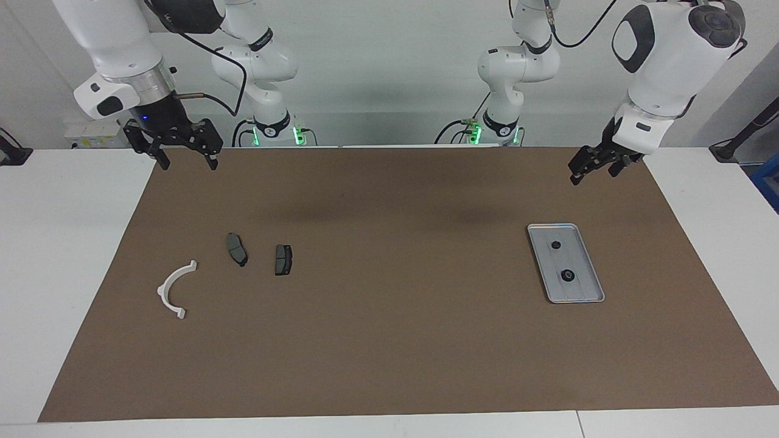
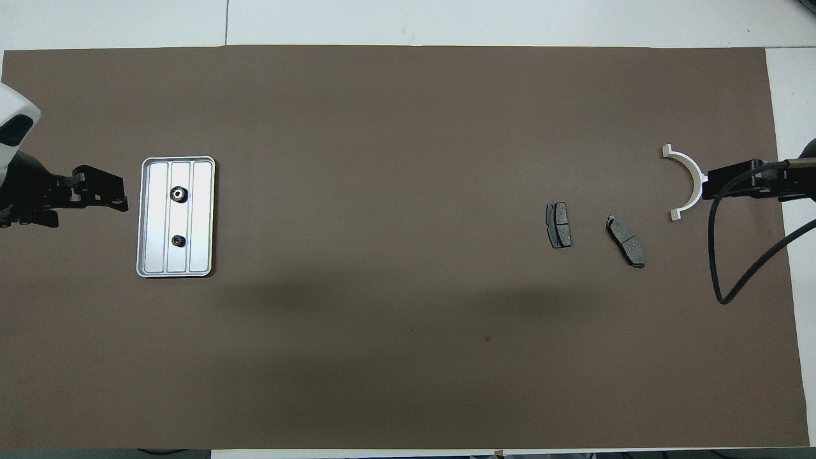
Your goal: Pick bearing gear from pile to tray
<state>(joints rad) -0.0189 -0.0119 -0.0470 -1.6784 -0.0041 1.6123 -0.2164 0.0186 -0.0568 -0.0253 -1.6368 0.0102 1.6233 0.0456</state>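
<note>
The pile lies toward the right arm's end of the mat: a white curved arc (image 1: 173, 289) (image 2: 690, 180) and two dark grey pads (image 1: 237, 249) (image 1: 283, 260) (image 2: 558, 233) (image 2: 626, 241). The silver tray (image 1: 578, 255) (image 2: 201, 217) sits toward the left arm's end. Two small black round bearing gears (image 1: 555, 245) (image 1: 568, 275) (image 2: 179, 194) (image 2: 178, 240) rest in it. My right gripper (image 1: 188, 163) (image 2: 733, 182) hangs open and empty, high over the mat's edge beside the arc. My left gripper (image 1: 587, 169) (image 2: 108, 191) is raised beside the tray, open with nothing in it.
A brown mat (image 1: 389, 340) (image 2: 408, 357) covers the white table. A black cable (image 2: 717, 255) loops down from the right arm over the mat's end, past the pads.
</note>
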